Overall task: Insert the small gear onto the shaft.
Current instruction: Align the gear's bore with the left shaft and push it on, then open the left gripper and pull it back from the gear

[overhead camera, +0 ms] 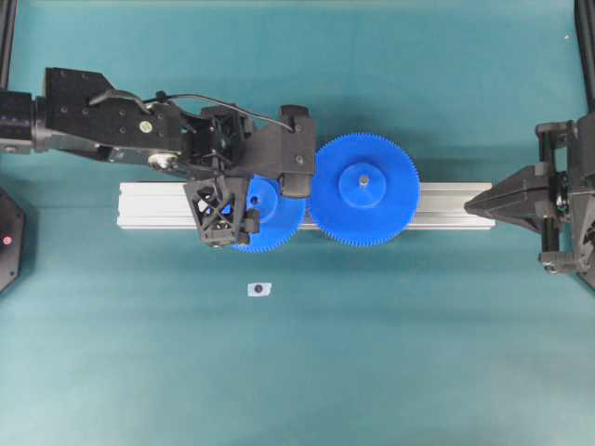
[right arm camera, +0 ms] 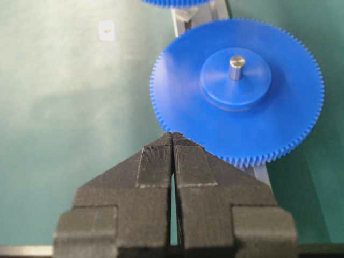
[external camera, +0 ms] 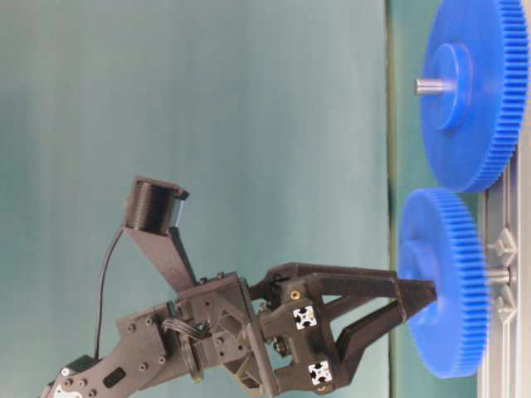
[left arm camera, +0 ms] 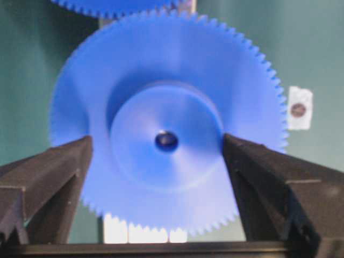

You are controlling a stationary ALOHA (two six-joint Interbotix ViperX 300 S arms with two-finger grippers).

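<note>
The small gear [overhead camera: 277, 221] is tilted above the aluminium rail [overhead camera: 446, 206], its teeth meeting the larger blue gear. In the table-level view the small gear [external camera: 444, 282] is not yet seated on the shaft [external camera: 498, 276], a short silvery stub at the rail. My left gripper [overhead camera: 260, 190] hovers over it, open. In the left wrist view its fingers [left arm camera: 64, 172] stand either side of the raised hub [left arm camera: 166, 107], with a gap on the left side. The centre hole [left arm camera: 166, 141] looks dark. My right gripper [right arm camera: 173, 134] is shut on nothing, off the rail's right end [overhead camera: 476, 206].
The larger blue gear [overhead camera: 363, 190] sits on its grey pin [right arm camera: 236, 65] on the rail. A small white tag with a dark dot [overhead camera: 259, 289] lies on the green mat in front of the rail.
</note>
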